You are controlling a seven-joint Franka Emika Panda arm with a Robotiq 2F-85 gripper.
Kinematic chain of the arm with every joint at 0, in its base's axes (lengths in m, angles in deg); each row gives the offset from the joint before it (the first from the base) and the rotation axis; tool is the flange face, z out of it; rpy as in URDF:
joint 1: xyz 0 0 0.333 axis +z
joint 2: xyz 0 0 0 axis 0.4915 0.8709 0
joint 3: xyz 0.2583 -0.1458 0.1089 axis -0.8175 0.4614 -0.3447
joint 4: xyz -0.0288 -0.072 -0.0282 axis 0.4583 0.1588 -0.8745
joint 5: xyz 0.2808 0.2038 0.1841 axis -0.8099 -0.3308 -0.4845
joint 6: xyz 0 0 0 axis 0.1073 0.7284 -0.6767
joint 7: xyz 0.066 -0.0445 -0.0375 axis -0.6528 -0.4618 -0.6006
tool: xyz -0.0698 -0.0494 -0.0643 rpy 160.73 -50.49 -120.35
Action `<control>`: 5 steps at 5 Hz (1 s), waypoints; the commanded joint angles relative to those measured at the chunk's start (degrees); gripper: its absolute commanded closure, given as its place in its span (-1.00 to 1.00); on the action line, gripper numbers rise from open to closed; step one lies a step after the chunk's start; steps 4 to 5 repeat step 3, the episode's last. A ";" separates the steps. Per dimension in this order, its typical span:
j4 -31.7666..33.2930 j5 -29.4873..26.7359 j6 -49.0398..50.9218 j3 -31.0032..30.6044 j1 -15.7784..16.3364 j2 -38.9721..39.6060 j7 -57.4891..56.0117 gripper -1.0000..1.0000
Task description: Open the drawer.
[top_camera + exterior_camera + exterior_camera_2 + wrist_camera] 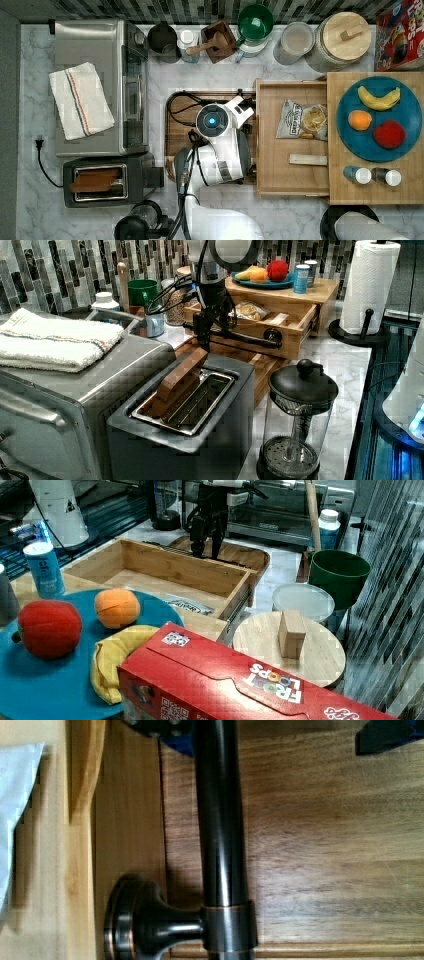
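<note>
Dark bronze bar handle runs lengthwise right under the wrist camera, with one blue-tipped finger at one side of it and another well off at the other side, so the pincer stands wide astride the bar, not clamped. In the left view the pincer hangs over the handle near its far end. Behind it the drawer is already pulled well out from under the wooden top, showing a chip bag inside. Below the handle lies a darker tray on the marble counter. The handle's long axis crosses the pull direction, so I judge any further pull goes toward the top view's left.
</note>
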 commanded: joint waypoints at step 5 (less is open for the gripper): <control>-2.47 -3.05 1.02 -5.45 5.31 -4.18 6.34 -1.00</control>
